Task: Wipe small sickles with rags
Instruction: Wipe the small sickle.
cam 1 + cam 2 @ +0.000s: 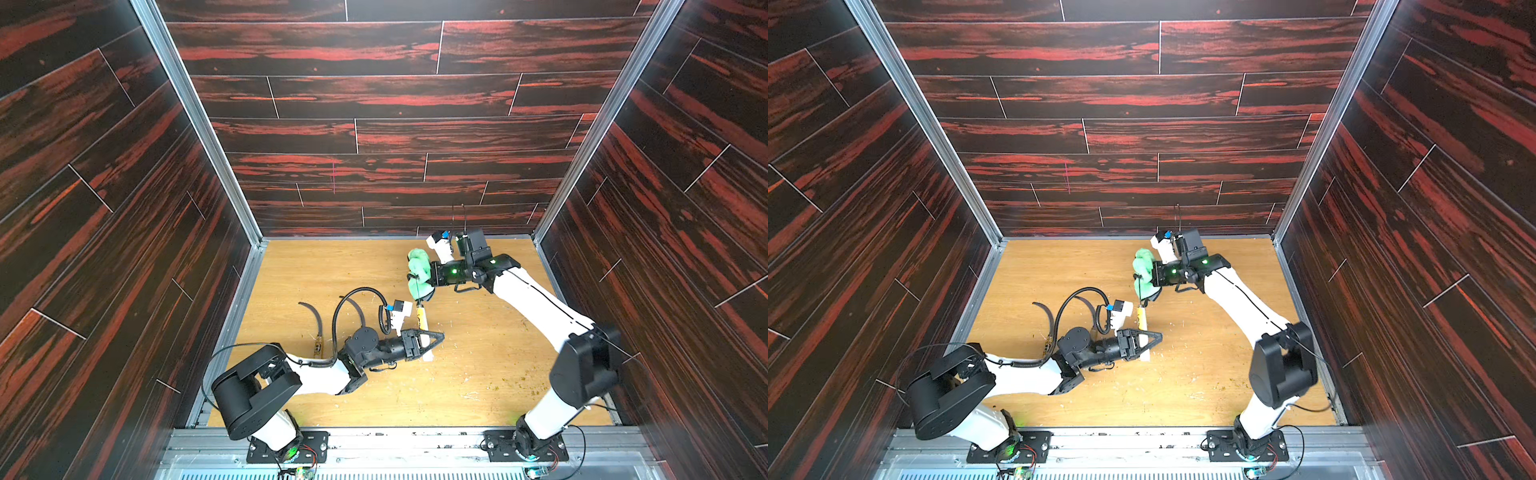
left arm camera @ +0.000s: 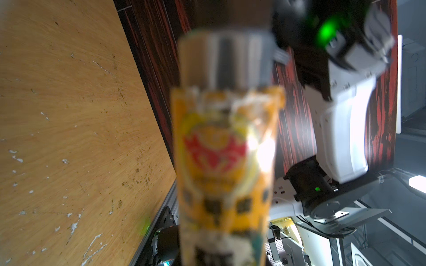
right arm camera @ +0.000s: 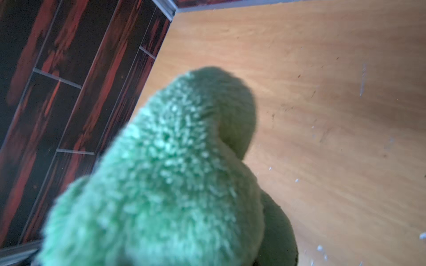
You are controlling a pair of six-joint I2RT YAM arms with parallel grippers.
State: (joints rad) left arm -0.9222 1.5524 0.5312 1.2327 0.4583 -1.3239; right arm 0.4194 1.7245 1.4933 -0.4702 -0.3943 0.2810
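Observation:
My left gripper (image 1: 434, 337) (image 1: 1152, 337) is shut on the pale handle of a small sickle (image 1: 422, 316) (image 1: 1143, 318), lifted off the table. In the left wrist view its yellow-black label (image 2: 224, 165) and metal collar fill the middle, blurred. The blade runs up into the green fluffy rag (image 1: 419, 268) (image 1: 1143, 268) (image 3: 175, 179), which hides most of it. My right gripper (image 1: 430, 274) (image 1: 1153, 273) is shut on that rag, and the rag covers its fingers. A second small sickle (image 1: 318, 330) (image 1: 1051, 328) lies on the table left of the left wrist. A third dark blade (image 1: 358, 308) (image 1: 1090, 306) shows partly behind the left arm's cable.
The wooden table (image 1: 478, 374) carries scratches and small crumbs, mostly near the right arm's base. Dark red panel walls (image 1: 374, 137) close in the back and both sides. The left arm's black cable loop (image 1: 353, 297) arches above the lying sickles.

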